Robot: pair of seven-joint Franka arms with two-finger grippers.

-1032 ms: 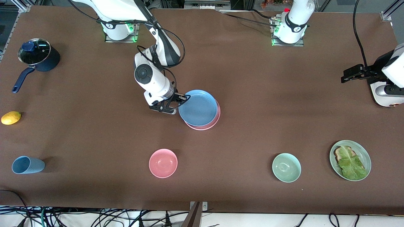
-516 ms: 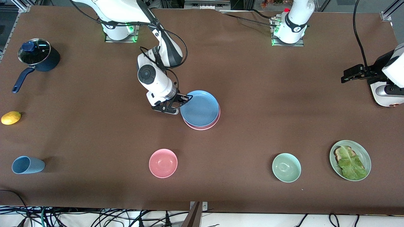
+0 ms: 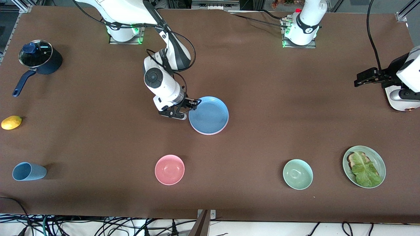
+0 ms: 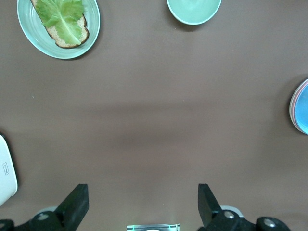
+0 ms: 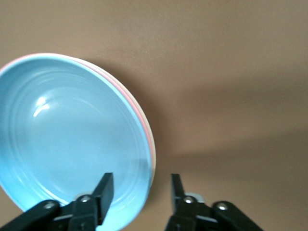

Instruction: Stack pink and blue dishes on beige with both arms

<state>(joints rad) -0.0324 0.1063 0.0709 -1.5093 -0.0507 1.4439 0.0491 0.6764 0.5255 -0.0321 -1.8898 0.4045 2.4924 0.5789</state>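
From the front view, the blue plate (image 3: pixel 209 115) lies squarely on the stack in the middle of the table, with only a thin pale rim showing under its edge nearest the camera; the beige plate cannot be made out from here. The right gripper (image 3: pixel 191 105) sits at the blue plate's rim on the side toward the right arm's end of the table, while the left gripper (image 3: pixel 361 78) waits up at the left arm's end, away from the dishes. In the left wrist view, that gripper (image 4: pixel 143 204) stands wide open over bare table, the stack (image 4: pixel 300 107) just peeking in at the edge. In the right wrist view, the right gripper (image 5: pixel 140 188) straddles the rim with a visible gap, open, and the pink plate (image 5: pixel 142 119) shows as a sliver beneath the blue. Stacking looks essentially done; what remains is pulling the right gripper clear.
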